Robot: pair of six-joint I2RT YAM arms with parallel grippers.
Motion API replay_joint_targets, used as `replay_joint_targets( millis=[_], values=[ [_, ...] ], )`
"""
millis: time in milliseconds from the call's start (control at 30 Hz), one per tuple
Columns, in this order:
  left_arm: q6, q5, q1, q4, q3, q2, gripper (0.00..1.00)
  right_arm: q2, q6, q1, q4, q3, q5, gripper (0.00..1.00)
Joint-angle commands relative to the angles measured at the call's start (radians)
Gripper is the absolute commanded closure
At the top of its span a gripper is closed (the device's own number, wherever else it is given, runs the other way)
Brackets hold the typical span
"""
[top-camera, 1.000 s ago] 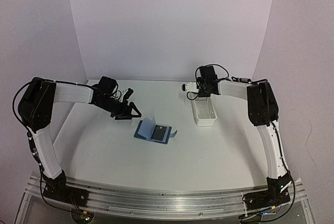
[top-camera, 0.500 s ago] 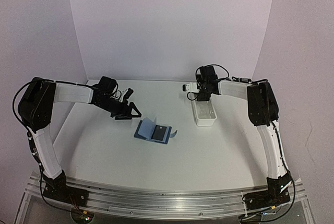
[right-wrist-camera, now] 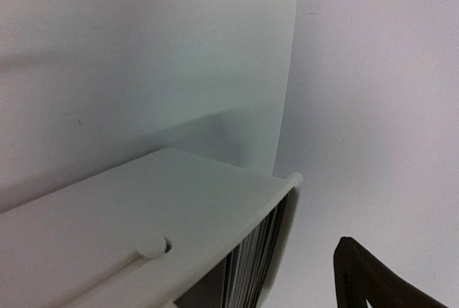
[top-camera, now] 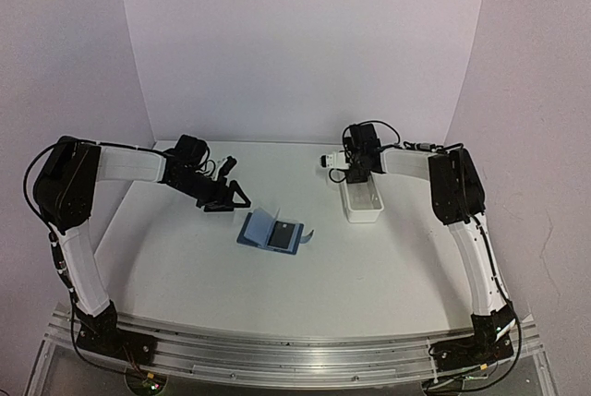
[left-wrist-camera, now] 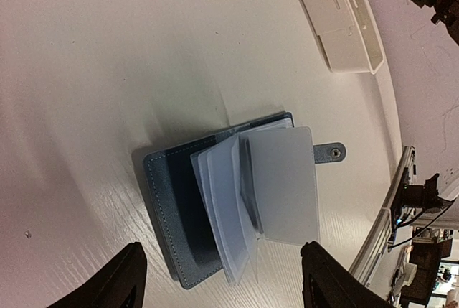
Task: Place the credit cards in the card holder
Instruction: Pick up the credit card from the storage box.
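Overhead and wrist views of the two-arm card station. The small blue folding card holder (top-camera: 272,232) lies open on the white table (top-camera: 185,258), roughly midway between the arms, its clear plastic sleeves (left-wrist-camera: 283,182) fanned upward and its short strap with metal snap (left-wrist-camera: 330,153) pointing away from the spine. The left gripper (top-camera: 228,196) hovers just beside the holder's far left corner; its black fingers (left-wrist-camera: 123,279) stand well apart, flanking the holder in the wrist view without touching it. The long white rectangular plastic tray (top-camera: 363,200) sits well apart, to the right. The right gripper (top-camera: 356,171) hangs over the tray's far end; only one finger (right-wrist-camera: 369,279) shows, but it is open. The pale credit cards cannot be made out with certainty in any view
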Motion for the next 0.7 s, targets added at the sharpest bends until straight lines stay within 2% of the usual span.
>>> replay_joint_targets(
  millis=[0,100,200,467,667],
  values=[
    [0.009,0.011,0.006,0.003,0.039,0.005,0.26,-0.015,0.003,-0.016,0.09,0.038,0.048,0.03],
    [0.002,0.014,0.006,0.012,0.034,0.003,0.27,-0.033,0.007,-0.027,0.093,0.053,0.047,0.07],
    [0.003,0.015,0.007,0.014,0.033,0.001,0.27,-0.05,0.011,-0.03,0.092,0.054,0.04,0.17],
    [-0.001,0.013,0.007,0.024,0.027,-0.002,0.27,-0.043,0.042,-0.03,0.081,0.032,0.012,0.65],
    [0.005,0.012,0.007,0.015,0.024,-0.007,0.27,-0.038,0.061,-0.031,0.065,0.045,0.0,0.91]
  ],
)
